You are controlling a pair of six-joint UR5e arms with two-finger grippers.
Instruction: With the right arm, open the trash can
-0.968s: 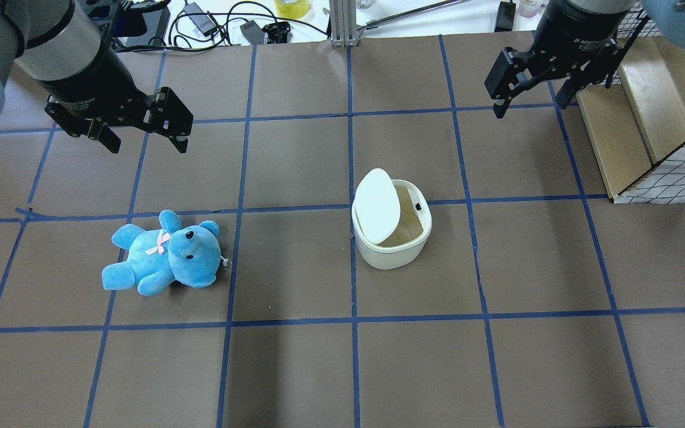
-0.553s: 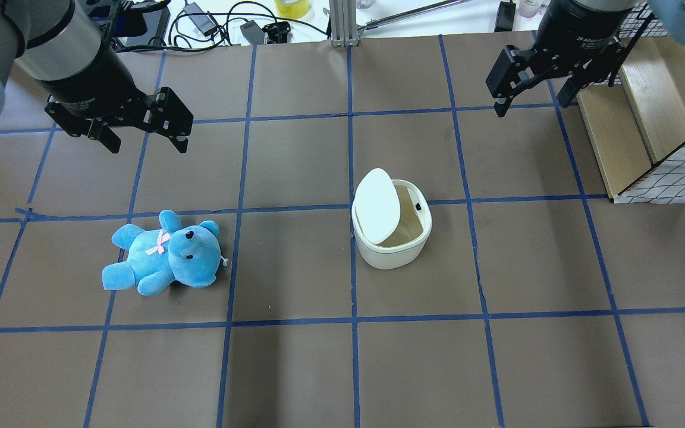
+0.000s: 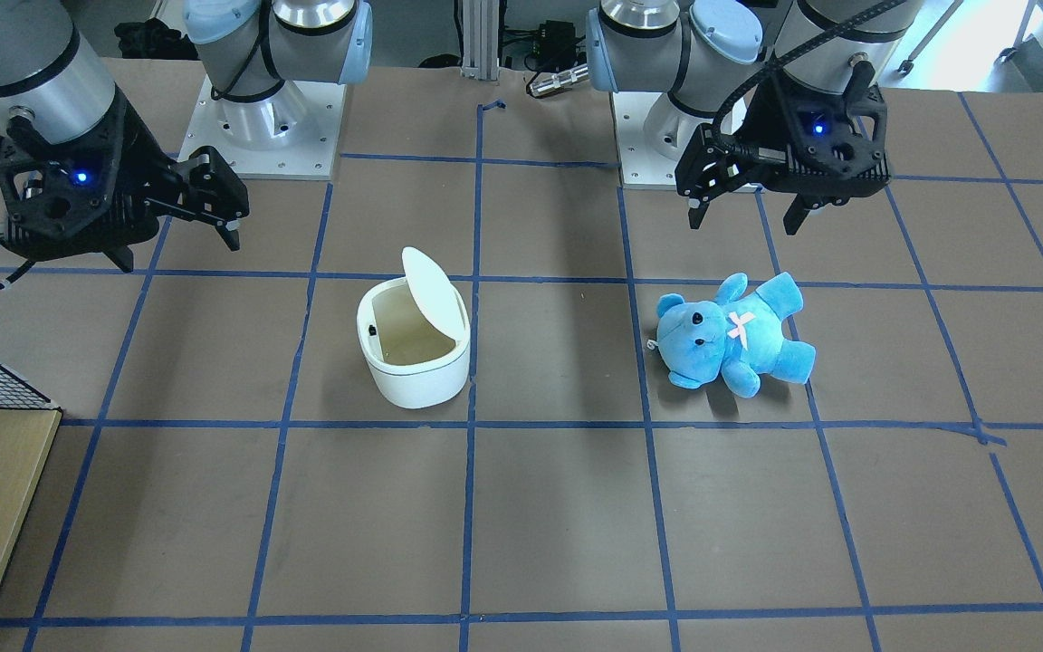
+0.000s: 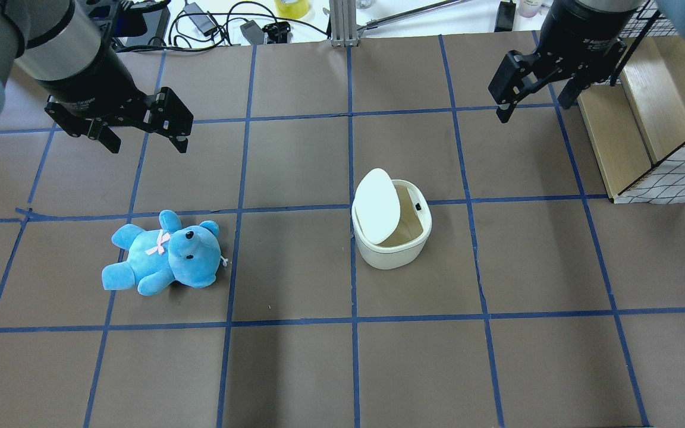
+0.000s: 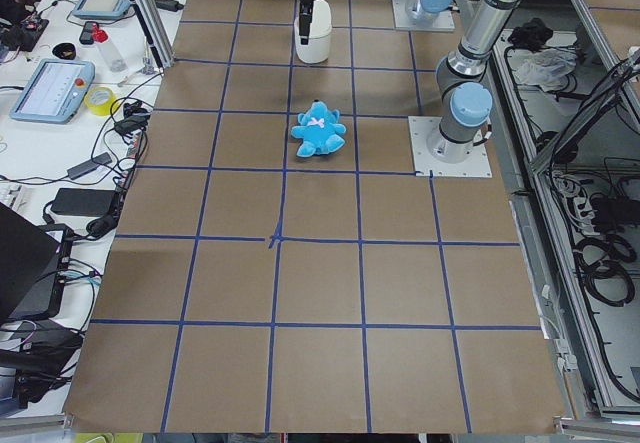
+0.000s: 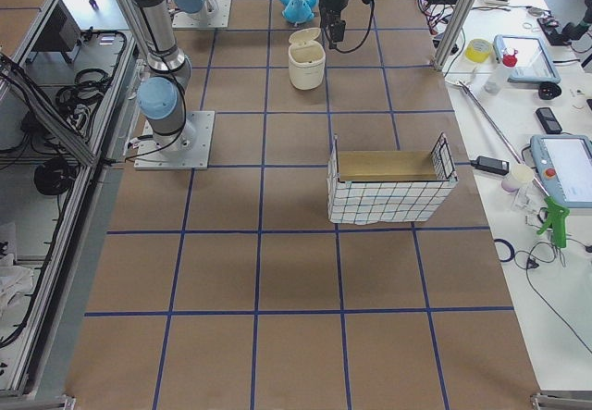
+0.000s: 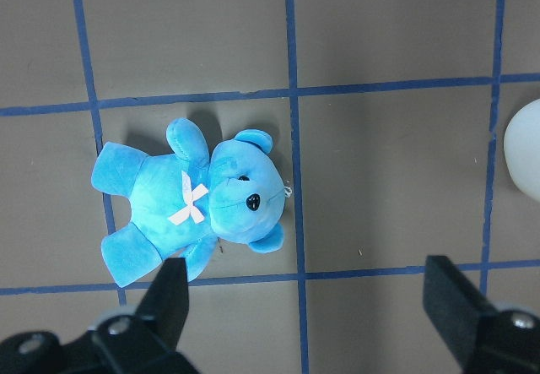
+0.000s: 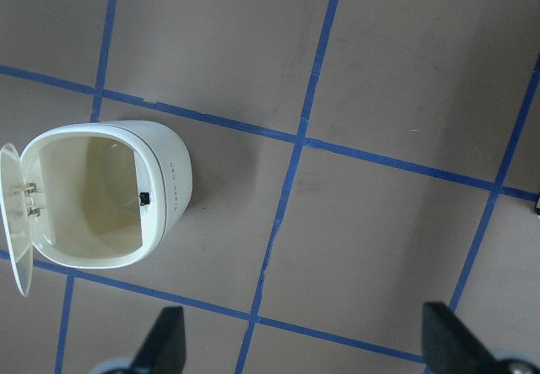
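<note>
The white trash can (image 4: 391, 246) stands mid-table with its flip lid (image 4: 378, 205) raised on the side towards the bear, and its beige inside shows. It also shows in the front view (image 3: 413, 371) and the right wrist view (image 8: 169, 184). My right gripper (image 4: 534, 108) is open and empty, high above the table, well behind and to the right of the can. It shows at the left of the front view (image 3: 176, 252). My left gripper (image 4: 147, 145) is open and empty above the blue plush bear (image 4: 161, 255).
A wire-mesh basket with wooden boards (image 4: 646, 119) stands at the table's right edge, close to my right gripper. The bear (image 3: 730, 335) lies on its back on the left half. Blue tape lines grid the brown table. Cables and devices lie beyond the far edge.
My right gripper has hardly moved. The can, its raised lid, the bear and the left arm have not moved.
</note>
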